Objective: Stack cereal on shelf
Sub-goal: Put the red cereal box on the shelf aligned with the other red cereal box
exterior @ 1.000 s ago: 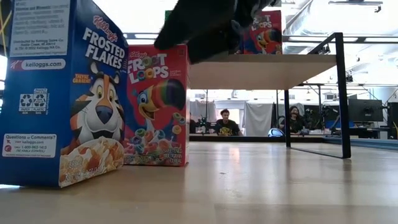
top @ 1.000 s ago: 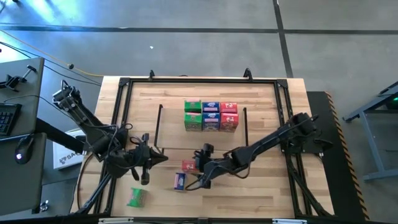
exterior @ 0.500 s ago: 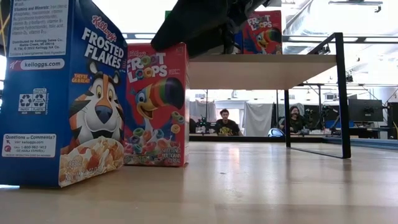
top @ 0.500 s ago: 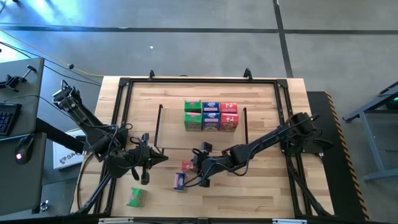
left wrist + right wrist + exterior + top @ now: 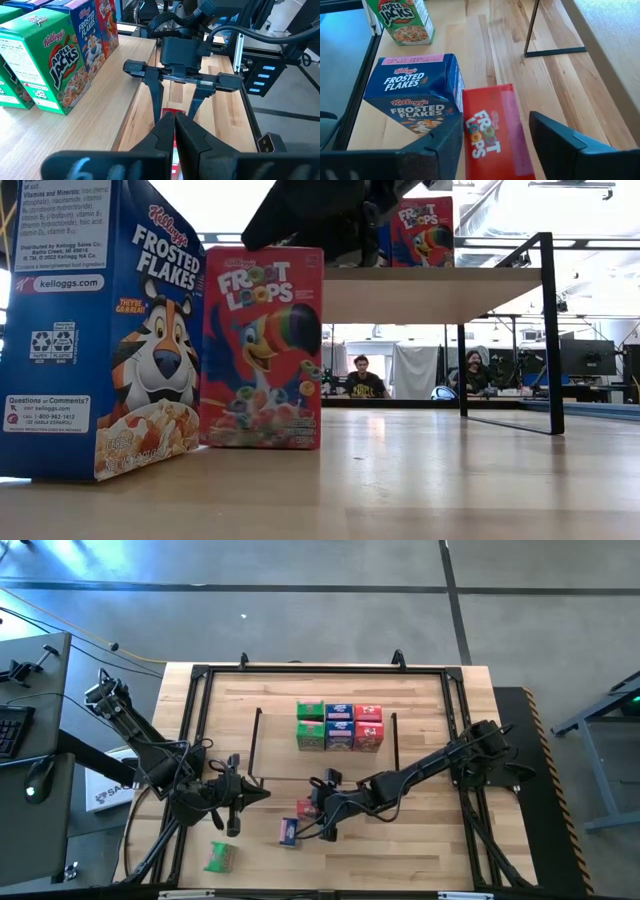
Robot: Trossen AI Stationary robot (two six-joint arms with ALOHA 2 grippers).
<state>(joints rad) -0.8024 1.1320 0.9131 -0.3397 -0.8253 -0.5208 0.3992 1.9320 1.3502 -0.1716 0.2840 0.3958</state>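
A red Froot Loops cereal box stands upright on the table, just in front of the shelf. My right gripper is open and slants down over the box, with one finger on each side of its top. A blue Frosted Flakes box stands next to the red box. A green box lies near the front left. Several boxes stand on the shelf. My left gripper waits shut, left of the red box. My right gripper has one finger close against the side of the red box that faces the blue box. I cannot tell whether that finger touches the box. The other finger stands clear of the opposite side, and wood shows in the gap between them.
The shelf's thin black legs stand just beyond the red box. The table's black edge frame runs round the work area. Bare wood lies to the right of the loose boxes. People sit in the room beyond the table.
The red box has turned about on the table. Its front now faces the low camera squarely, and it has slid a little toward the table's near edge, still upright. My right gripper has stayed over it.
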